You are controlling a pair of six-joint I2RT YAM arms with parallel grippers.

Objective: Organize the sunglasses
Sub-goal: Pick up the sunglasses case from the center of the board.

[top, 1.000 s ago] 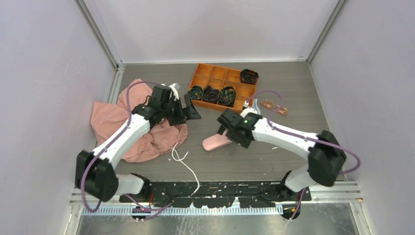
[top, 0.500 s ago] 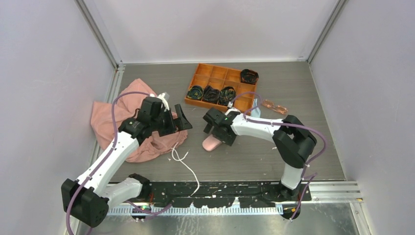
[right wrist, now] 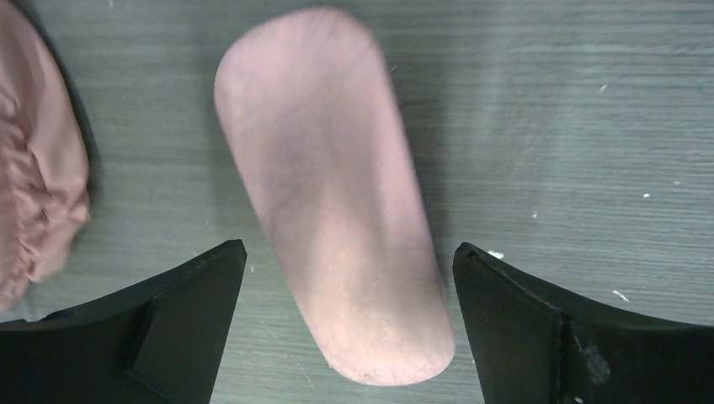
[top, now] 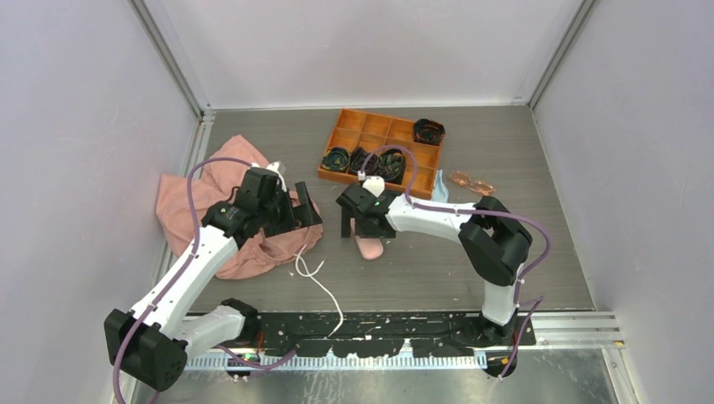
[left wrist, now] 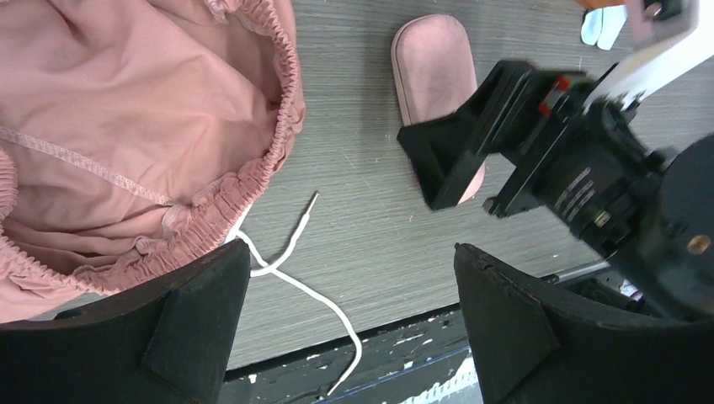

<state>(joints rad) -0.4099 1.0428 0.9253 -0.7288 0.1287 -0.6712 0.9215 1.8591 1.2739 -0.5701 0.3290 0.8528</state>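
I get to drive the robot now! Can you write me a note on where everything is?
Left hand: open, empty, by the pink garment.
Right hand: open, over the closed pink case, not gripping it.
Sunglasses: on the table right of the orange tray, untouched.
Done: nothing yet.
Left: probably open the case, fetch the sunglasses, put them inside.

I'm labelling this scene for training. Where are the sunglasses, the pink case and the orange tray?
sunglasses (top: 471, 182): top external view, bridge between the lenses.
pink case (right wrist: 333, 194): right wrist view, middle of its top.
orange tray (top: 352, 124): top external view, bare far-left compartment.
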